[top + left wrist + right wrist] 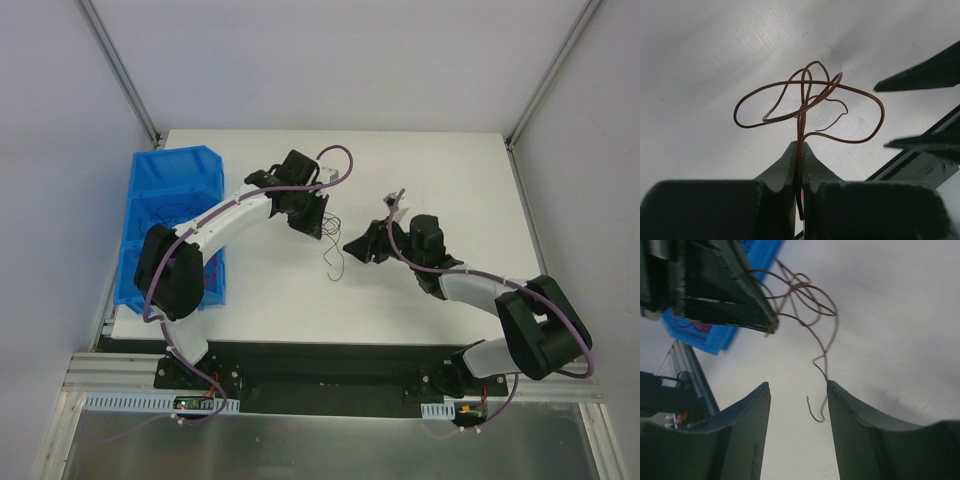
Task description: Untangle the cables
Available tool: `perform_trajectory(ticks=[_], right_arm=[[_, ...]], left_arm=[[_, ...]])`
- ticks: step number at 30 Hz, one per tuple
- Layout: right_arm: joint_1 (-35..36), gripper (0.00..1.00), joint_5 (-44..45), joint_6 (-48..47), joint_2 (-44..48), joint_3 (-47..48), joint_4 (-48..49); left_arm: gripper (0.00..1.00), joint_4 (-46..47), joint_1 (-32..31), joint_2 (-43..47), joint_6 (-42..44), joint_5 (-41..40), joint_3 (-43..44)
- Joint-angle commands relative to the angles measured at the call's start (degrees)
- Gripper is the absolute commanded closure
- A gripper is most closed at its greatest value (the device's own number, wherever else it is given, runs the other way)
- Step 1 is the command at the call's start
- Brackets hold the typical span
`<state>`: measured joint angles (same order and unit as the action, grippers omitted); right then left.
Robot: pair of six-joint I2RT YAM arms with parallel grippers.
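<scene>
The cables (805,97) are a small tangle of thin reddish-brown wire loops. My left gripper (800,146) is shut on their stem and holds them above the white table. From above, the cables (331,262) dangle below the left gripper (314,224), with the right gripper (350,246) just to their right. In the right wrist view the right gripper (798,386) stands open. A loose hooked end of the cables (816,412) hangs between its fingers, close against the right-hand finger (850,420) and not pinched. The left gripper (735,300) shows at the upper left.
Blue bins (165,200) stand at the table's left edge, behind the left arm. The right gripper's two fingers (922,77) reach in from the right of the left wrist view. The white table (450,190) runs back to the walls.
</scene>
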<state>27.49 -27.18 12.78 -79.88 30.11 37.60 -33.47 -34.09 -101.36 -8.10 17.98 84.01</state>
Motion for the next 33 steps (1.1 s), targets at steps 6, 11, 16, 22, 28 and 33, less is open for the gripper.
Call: perform_trajectory(ticks=[6,11,16,22,28,33], right_arm=[[1.96,0.48,-8.69,8.49,-5.03,3.2,16.36],[1.78,0.54,-4.03,6.74,-4.32,2.94,12.25],[1.43,0.6,-0.6,6.21,-3.27,2.41,10.48],[0.82,1.0,1.6,4.28,0.33,-0.13,11.09],[0.82,1.0,0.29,0.94,2.44,-0.23,9.15],[0.82,1.0,-3.57,1.11,2.36,-0.05,10.64]], left_arm=[[1.0,-0.72,-1.33,-3.31,-2.01,7.59,2.92],[1.0,-0.36,-3.0,-3.49,-1.48,7.69,2.56],[1.0,0.25,-3.18,-3.49,-1.48,8.82,2.3],[0.96,0.25,-3.44,-3.85,-1.14,11.38,2.48],[0.5,0.86,-1.52,3.7,1.77,5.76,0.38],[0.32,3.68,2.53,6.7,-0.07,8.21,-1.74]])
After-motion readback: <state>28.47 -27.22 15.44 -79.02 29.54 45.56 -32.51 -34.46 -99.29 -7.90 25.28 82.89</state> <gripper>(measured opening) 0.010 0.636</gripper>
